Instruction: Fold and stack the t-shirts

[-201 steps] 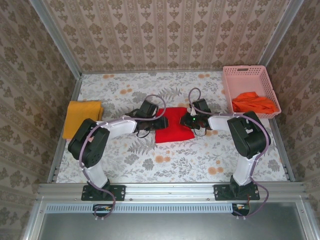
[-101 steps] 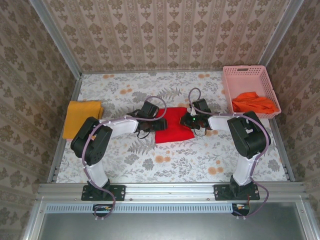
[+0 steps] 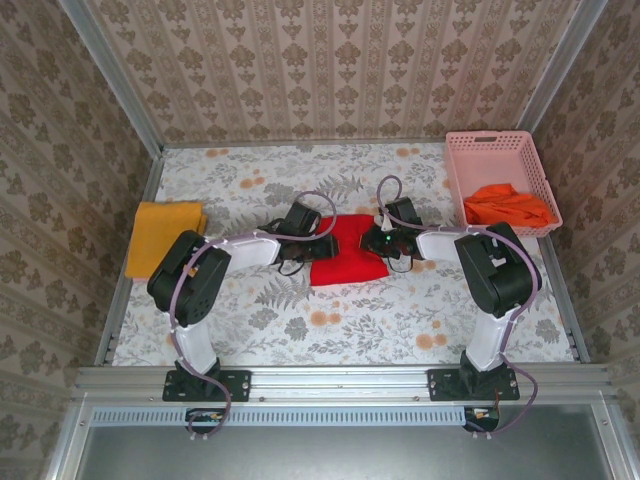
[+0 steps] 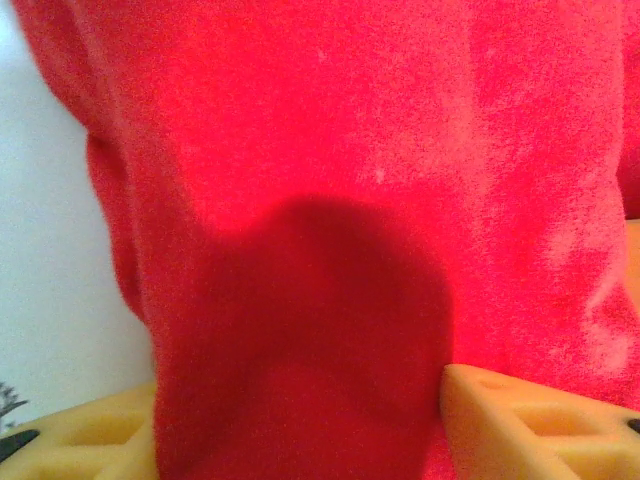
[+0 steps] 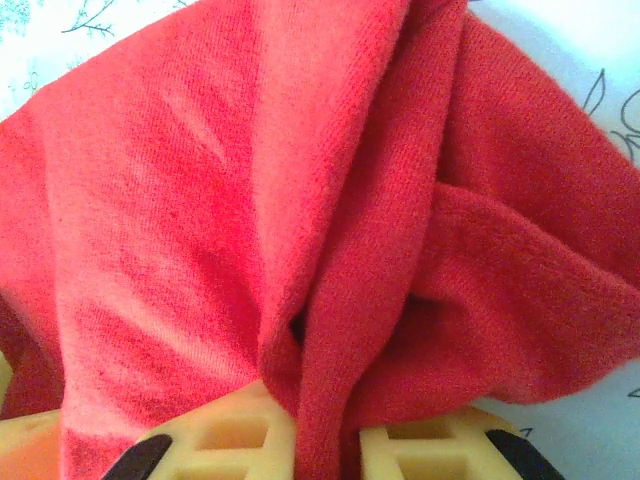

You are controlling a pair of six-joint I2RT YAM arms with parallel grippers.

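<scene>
Red soft-knit t-shirt [image 3: 347,255], folds tight in right tool [image 5: 315,440], left tool [image 4: 300,430] wide astride

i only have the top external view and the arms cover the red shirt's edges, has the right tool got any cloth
observer: Yes. In the right wrist view, a bunched fold of the red t-shirt is pinched in the right tool.
operator: and the left one
observer: In the left wrist view, the left tool has its fingers well apart, with red cloth filling the gap between them. I cannot tell whether it is clamped.
</scene>
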